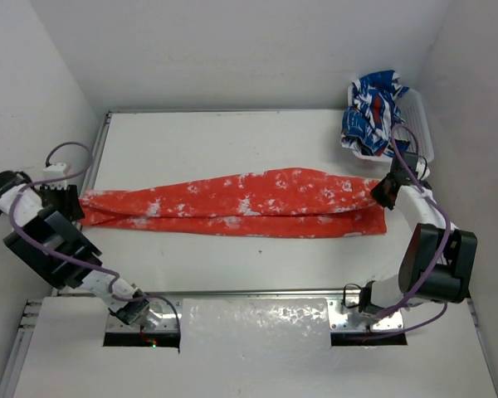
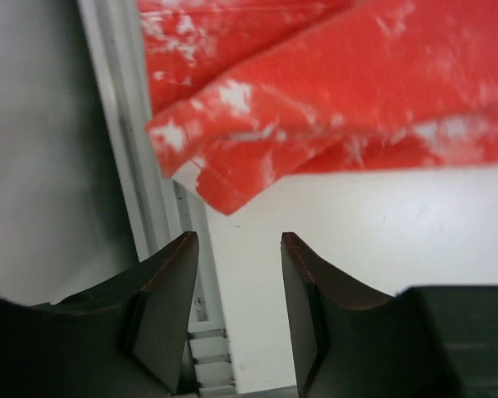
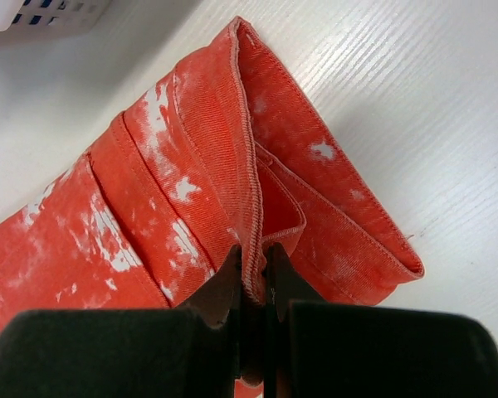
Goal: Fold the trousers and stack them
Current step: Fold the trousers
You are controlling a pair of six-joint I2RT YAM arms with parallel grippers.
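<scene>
The red-orange trousers point(image 1: 241, 203) with white speckles lie stretched flat across the table from left to right, folded lengthwise. My right gripper point(image 1: 388, 192) is at their right end, shut on a hemmed edge of the trousers point(image 3: 253, 274), with folded layers to either side of the jaws. My left gripper point(image 1: 66, 201) is at the left end, open and empty. In the left wrist view point(image 2: 239, 245) its fingers stand just short of the trouser-leg tip point(image 2: 224, 178), above the table's left edge.
A white basket point(image 1: 419, 124) at the back right holds a blue, white and red patterned garment point(image 1: 373, 112). A metal rail point(image 2: 133, 133) runs along the table's left edge. White walls close in on the left, back and right.
</scene>
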